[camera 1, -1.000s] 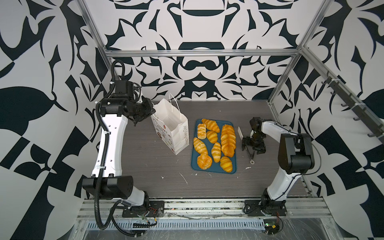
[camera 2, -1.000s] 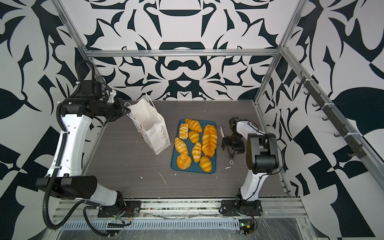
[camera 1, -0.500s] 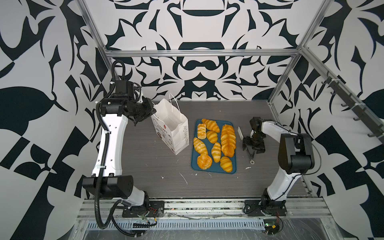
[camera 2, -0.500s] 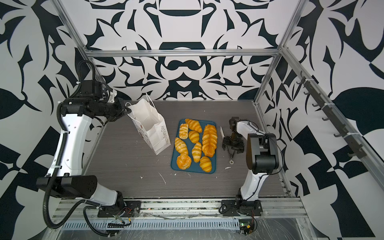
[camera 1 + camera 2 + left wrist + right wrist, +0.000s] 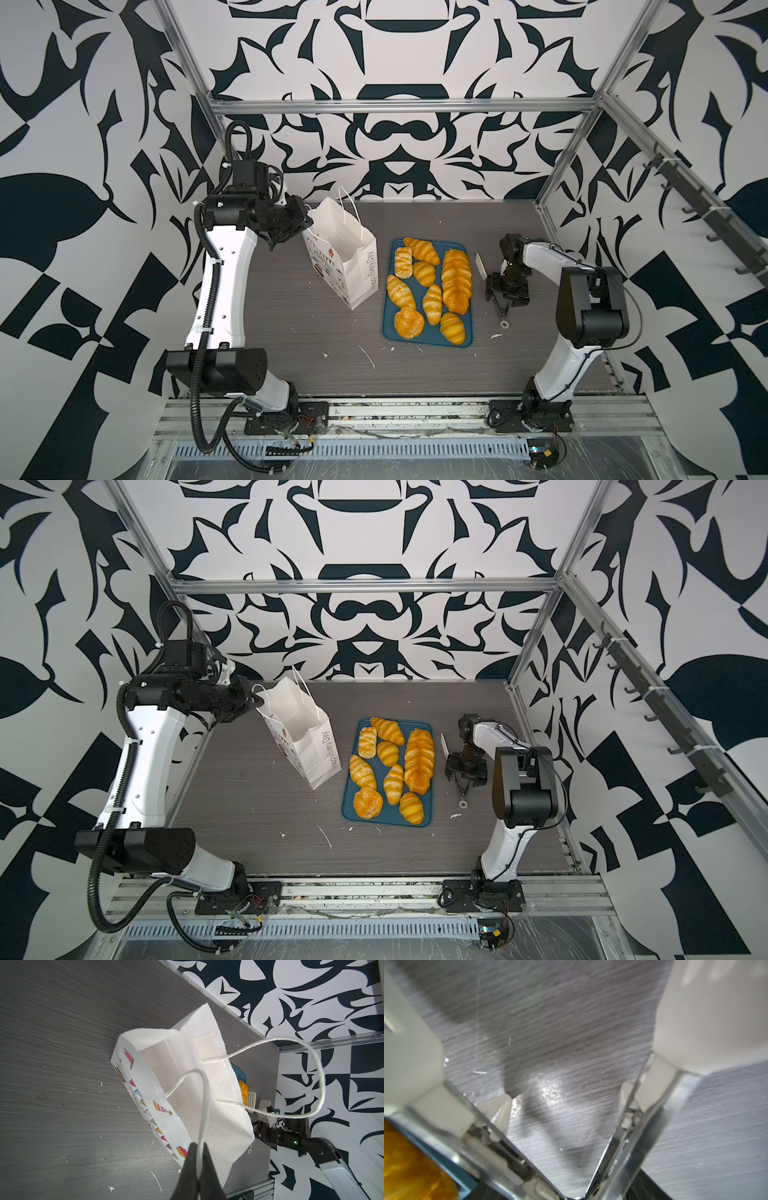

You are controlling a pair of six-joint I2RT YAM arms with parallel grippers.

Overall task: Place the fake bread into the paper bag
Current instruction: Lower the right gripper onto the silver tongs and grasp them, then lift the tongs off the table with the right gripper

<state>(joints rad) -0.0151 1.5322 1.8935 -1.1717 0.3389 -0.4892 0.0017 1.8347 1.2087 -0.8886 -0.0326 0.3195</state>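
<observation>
The dark wood-grain table [image 5: 291, 353] fills the middle of both top views. Left of centre on it stands the white paper bag [image 5: 349, 266], upright with its mouth open. Just right of the bag lies a flat teal tray [image 5: 428, 338], which carries all the fake bread [image 5: 457, 278]: eight glossy golden pieces, with the long braided loaf along the tray's right side. The left end effector [image 5: 197, 1147] sits at the bag's upper left corner, clenched on one cord handle [image 5: 204, 1105]. The right end effector [image 5: 505, 286], just right of the tray, grasps metal tongs [image 5: 629, 1147], whose white tips stand apart over bare table. A small white ring [image 5: 504, 323] lies just below it.
</observation>
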